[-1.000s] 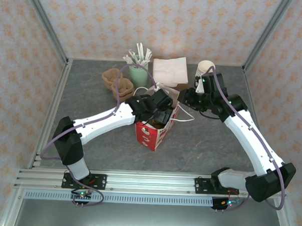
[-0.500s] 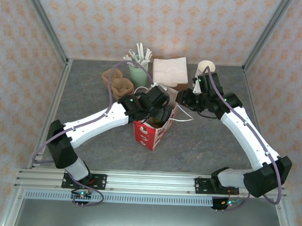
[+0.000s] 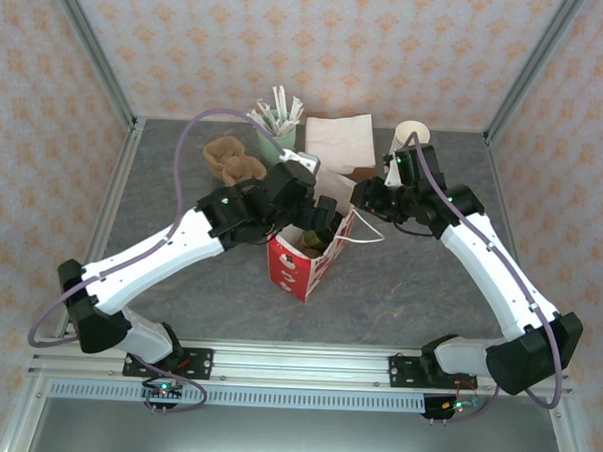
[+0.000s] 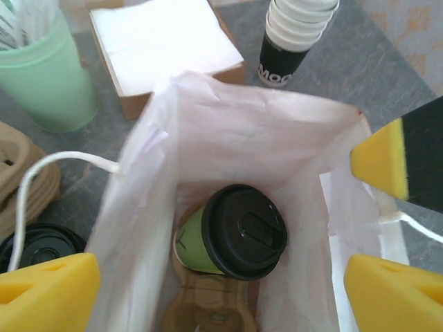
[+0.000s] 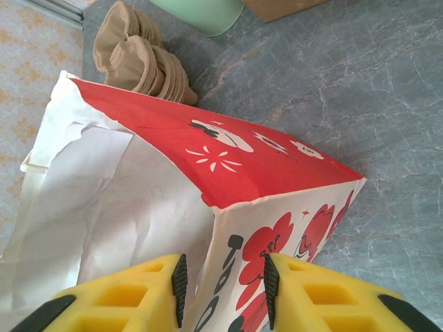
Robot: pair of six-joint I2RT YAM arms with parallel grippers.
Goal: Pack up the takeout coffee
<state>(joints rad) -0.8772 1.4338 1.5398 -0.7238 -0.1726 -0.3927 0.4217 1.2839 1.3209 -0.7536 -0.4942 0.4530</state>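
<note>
1. The left gripper (image 4: 220, 287) is pulling back above the paper bag (image 5: 228, 159), fingers spread and empty.
2. The takeout coffee (image 4: 239, 232), with its glossy round lid, is sitting inside it.
3. The right gripper (image 5: 223, 283) is part open beside the bag's creased wall.

We lift the left gripper (image 3: 322, 222) up out of the bag (image 3: 298, 271) while its elbow swings out toward the left edge of the table (image 3: 429, 292).

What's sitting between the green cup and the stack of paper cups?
A box of white napkins sits between the green cup and the cup stack, seen in the left wrist view.
</note>
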